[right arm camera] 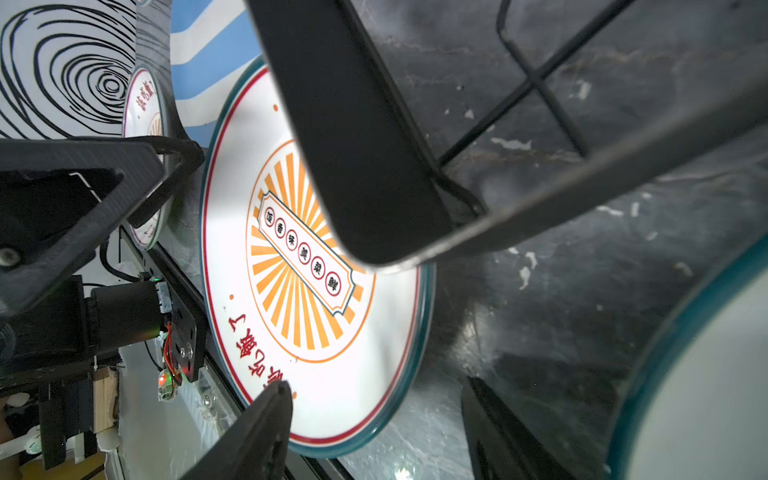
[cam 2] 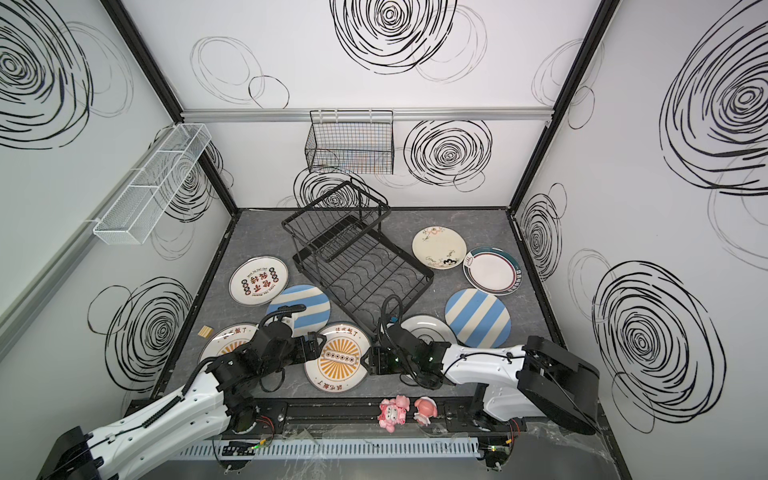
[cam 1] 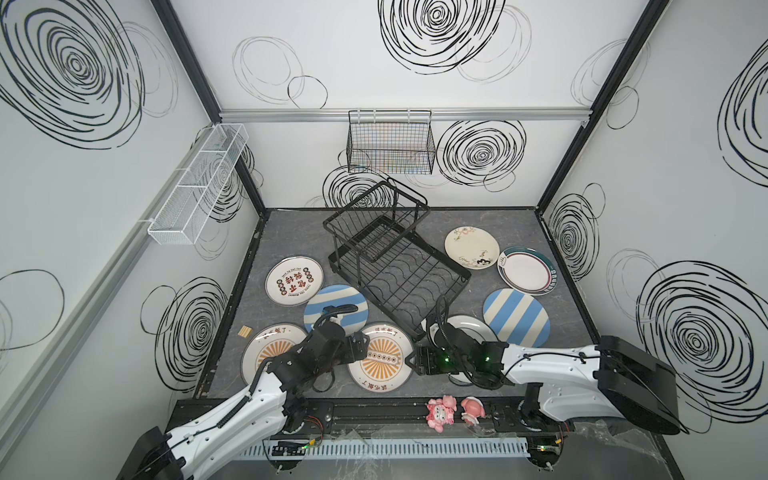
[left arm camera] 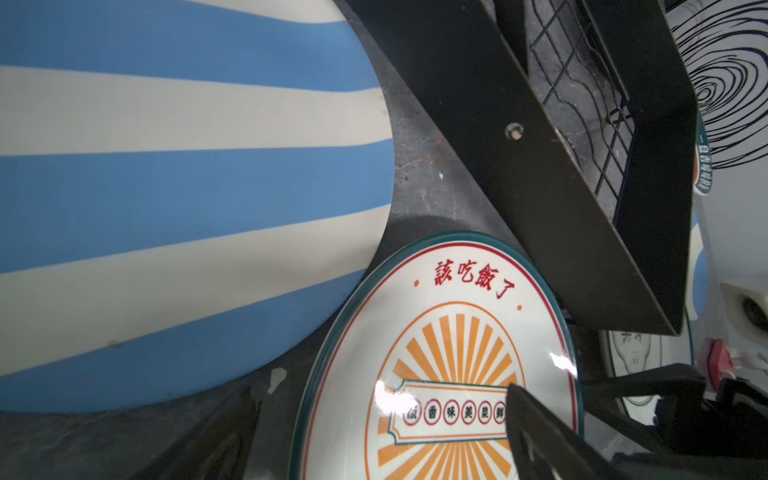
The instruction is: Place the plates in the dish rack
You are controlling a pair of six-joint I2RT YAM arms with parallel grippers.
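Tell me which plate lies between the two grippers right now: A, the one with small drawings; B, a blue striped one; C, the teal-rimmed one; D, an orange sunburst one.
D: in both top views an orange sunburst plate lies flat with the left gripper at one side of its rim and the right gripper at the other.
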